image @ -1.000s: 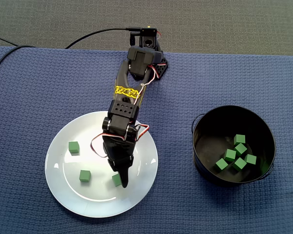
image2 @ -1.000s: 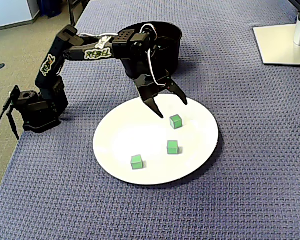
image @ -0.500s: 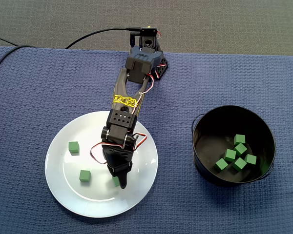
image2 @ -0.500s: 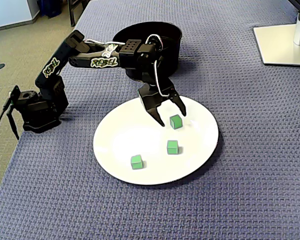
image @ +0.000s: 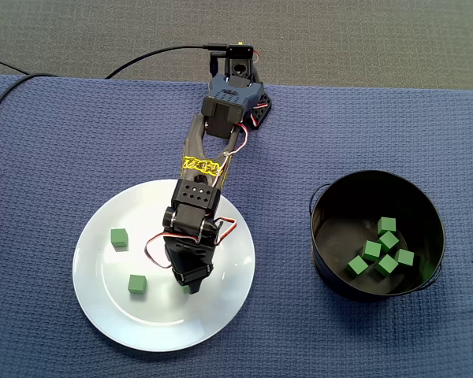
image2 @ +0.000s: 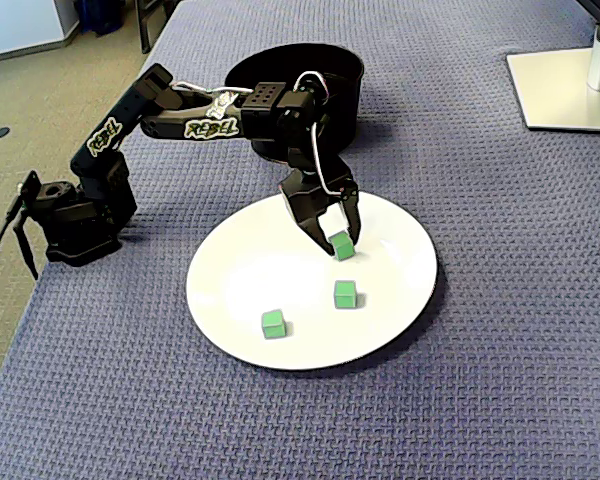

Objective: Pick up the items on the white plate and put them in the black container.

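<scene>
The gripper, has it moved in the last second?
Yes. In a fixed view the gripper has dropped toward the white plate, and its jaws have narrowed around the green cube lying there.

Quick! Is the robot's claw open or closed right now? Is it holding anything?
Gripper: closed on a green cube, one finger on each side; the cube sits low over the white plate.
</scene>
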Available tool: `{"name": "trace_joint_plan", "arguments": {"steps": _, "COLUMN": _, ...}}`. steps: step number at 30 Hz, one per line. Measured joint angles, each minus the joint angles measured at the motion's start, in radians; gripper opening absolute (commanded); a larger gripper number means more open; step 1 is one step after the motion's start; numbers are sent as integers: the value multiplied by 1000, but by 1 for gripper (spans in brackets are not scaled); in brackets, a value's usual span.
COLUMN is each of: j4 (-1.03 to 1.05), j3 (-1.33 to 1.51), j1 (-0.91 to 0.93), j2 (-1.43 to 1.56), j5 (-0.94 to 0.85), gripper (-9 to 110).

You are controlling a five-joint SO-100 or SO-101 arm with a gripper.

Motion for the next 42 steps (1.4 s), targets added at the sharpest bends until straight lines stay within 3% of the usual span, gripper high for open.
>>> {"name": "trace_joint_plan", "arguments": {"steps": 6, "j4": 20, "j3": 67, "j1": 14, "j2": 94, "j5": 21, "gripper": 0}}
{"name": "trace_joint_plan", "arguments": {"steps": 14, "j4": 37, "j3": 319, "j1": -3, "j2": 713, "j5": 34, "gripper": 0}}
{"name": "trace_joint_plan", "arguments": {"steps": 18, "j4": 37, "j3": 430, "j1": -163, "j2": 1029, "j5": 29, "gripper": 0}}
{"name": "trace_joint_plan", "arguments": {"steps": 23, "j4": 29, "j3": 545, "j1": -494, "j2": 1255, "j5": 28, "gripper": 0}}
{"name": "trace_joint_plan", "arguments": {"steps": 30, "j4": -29, "j3": 592, "j1": -769, "j2": 1172, "j5": 44, "gripper": 0}}
{"name": "trace_joint_plan", "arguments": {"steps": 42, "j4": -328, "j3": 753, "j1": -845, "j2": 753, "j5": 35, "gripper": 0}}
